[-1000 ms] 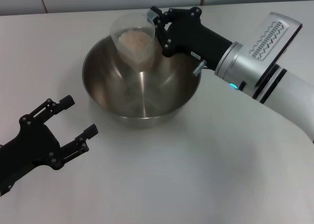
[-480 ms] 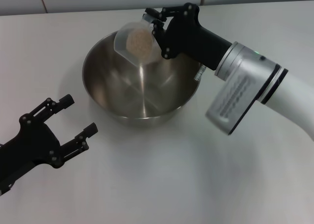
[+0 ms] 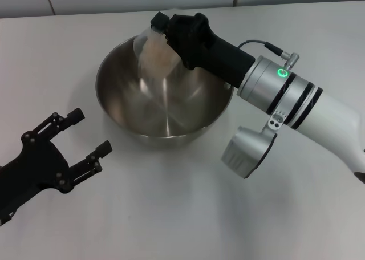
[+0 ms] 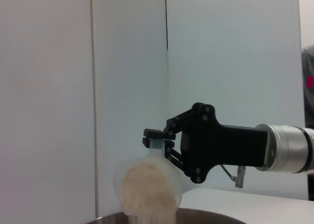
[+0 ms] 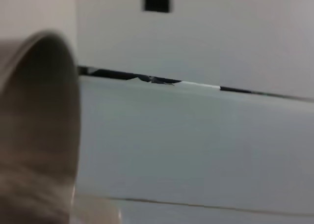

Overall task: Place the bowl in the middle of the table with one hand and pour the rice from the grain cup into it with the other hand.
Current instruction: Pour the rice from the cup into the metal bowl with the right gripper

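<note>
While the grain cup (image 3: 153,43) hangs tipped over the bowl's (image 3: 114,109) far rim, rice (image 4: 147,194) spills straight down into it. Right gripper (image 3: 171,29) fingers pinch the cup; left gripper (image 3: 80,137), fingers spread, idles above the bench (image 3: 171,214) nearby.

you see a shiny brushed-steel bowl (image 3: 165,100) mid-frame, on a smooth matt white table (image 3: 188,208). the clear plastic grain cup (image 3: 153,40) holds grainy, dull beige rice (image 4: 147,192). matt black gripper (image 3: 165,29), satin silver wrist.
</note>
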Robot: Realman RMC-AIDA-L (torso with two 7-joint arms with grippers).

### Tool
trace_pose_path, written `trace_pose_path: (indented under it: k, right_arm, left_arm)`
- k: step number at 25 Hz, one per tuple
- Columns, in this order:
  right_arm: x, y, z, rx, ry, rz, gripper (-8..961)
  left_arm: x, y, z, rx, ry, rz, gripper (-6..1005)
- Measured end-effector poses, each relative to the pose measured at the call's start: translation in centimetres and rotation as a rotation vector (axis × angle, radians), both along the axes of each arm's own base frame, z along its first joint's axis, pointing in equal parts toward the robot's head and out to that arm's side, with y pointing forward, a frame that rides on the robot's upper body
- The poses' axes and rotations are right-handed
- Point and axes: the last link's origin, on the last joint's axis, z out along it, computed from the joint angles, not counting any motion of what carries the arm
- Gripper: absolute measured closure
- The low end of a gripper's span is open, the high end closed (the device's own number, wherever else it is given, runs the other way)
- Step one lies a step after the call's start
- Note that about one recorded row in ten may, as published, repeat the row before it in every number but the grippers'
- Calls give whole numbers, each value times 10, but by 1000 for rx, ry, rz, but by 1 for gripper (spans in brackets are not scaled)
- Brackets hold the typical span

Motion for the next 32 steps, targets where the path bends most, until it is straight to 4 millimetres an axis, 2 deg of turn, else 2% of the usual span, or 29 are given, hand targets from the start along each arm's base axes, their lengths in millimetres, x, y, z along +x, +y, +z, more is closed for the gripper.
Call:
trace_pose_path:
  k: [16,32]
  right_arm:
    - [2,-3,-3,309,-367,310,936]
    - [3,-9,-6,292,-374,339,936]
  left_arm:
    - [2,1,-2,-4,-6,-4,211]
    - [3,1,-3,-6,-6,-1,211]
